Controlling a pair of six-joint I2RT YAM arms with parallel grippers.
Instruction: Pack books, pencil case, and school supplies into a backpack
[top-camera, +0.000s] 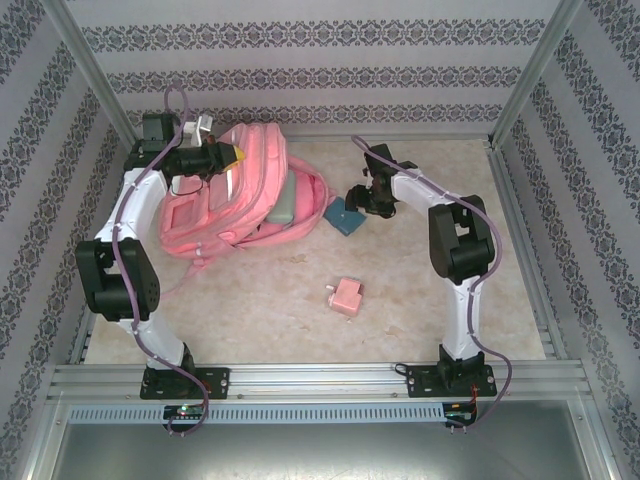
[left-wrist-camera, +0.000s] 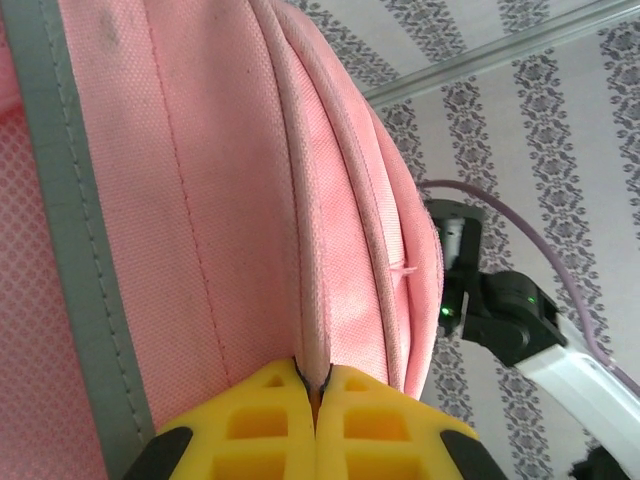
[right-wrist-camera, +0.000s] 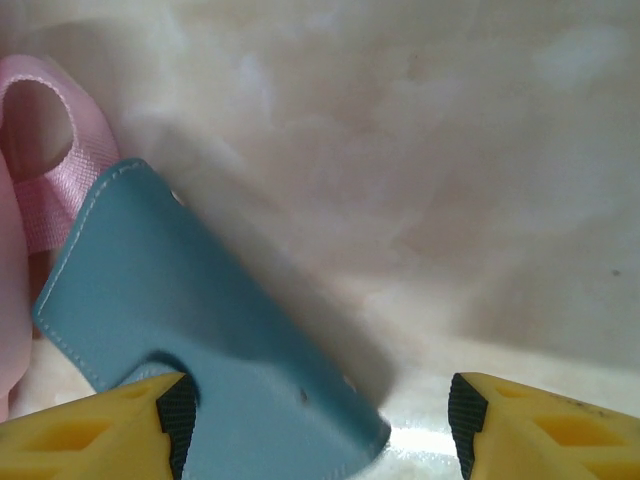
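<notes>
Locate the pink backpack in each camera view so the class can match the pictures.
Top external: backpack left of centre, toward the far wall.
Left wrist: its pink fabric covers left and middle, a fold pinched by the left gripper.
Right wrist: its strap loop, upper left edge.
Shared landmark: teal pouch beside that strap, top and right wrist views.

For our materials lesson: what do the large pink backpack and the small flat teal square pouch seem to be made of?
The large pink backpack looks like matte woven fabric, probably synthetic: fine weave grain and stitched seams show. The small flat teal square pouch looks like smooth leather or imitation leather, with pale stitching along its edge.
</notes>
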